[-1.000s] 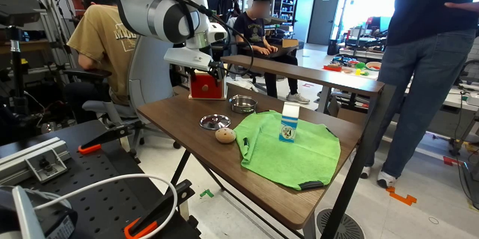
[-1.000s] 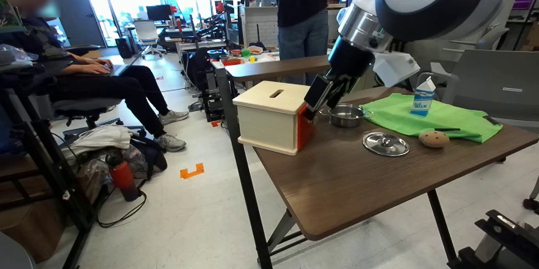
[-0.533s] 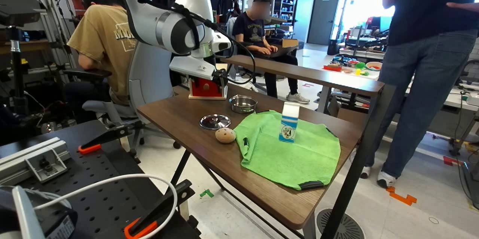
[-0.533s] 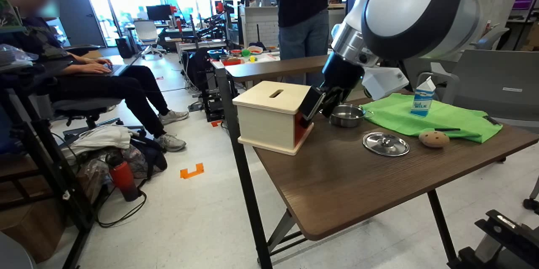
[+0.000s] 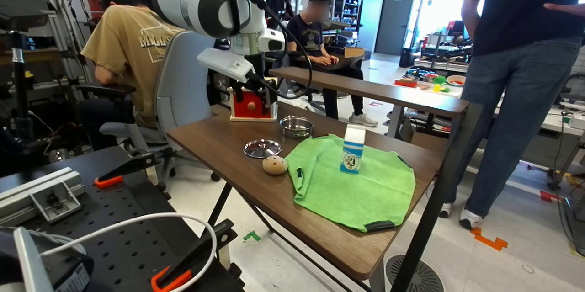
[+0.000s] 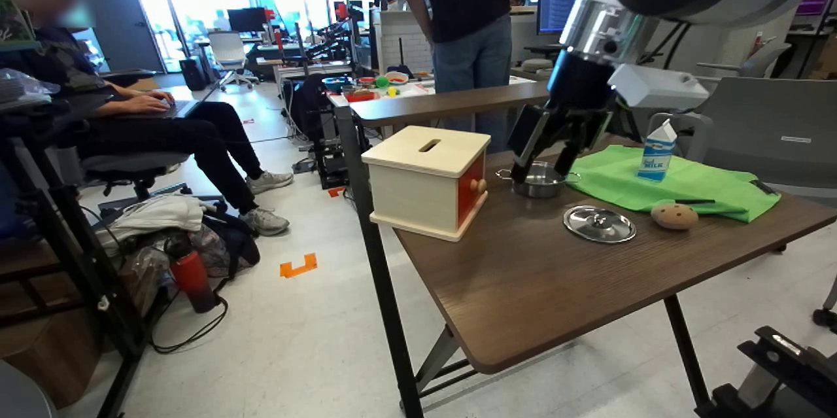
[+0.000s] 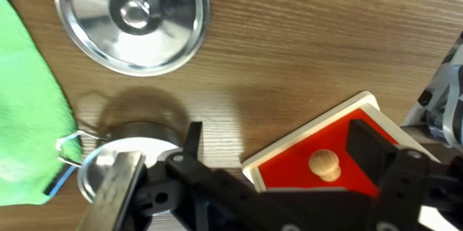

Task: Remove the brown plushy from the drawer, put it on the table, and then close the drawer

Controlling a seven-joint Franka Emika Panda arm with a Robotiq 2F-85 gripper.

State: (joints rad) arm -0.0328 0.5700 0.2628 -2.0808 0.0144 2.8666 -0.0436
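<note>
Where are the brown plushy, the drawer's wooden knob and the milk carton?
Brown plushy [image 6: 673, 216]: in an exterior view, middle of its spotted side.
Wooden drawer knob [image 7: 323, 162]: in the wrist view, its rounded end.
Milk carton [image 6: 656, 157]: in an exterior view, its lettered face.

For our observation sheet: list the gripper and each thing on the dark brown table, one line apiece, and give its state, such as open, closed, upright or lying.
Gripper: open, holding nothing
Drawer: closed
Brown plushy: lying on the table
Green cloth: spread out, creased near one side
Milk carton: upright on the green cloth
Metal pot: upright, uncovered
Pot lid: off the metal pot, lying flat, knob up
</note>
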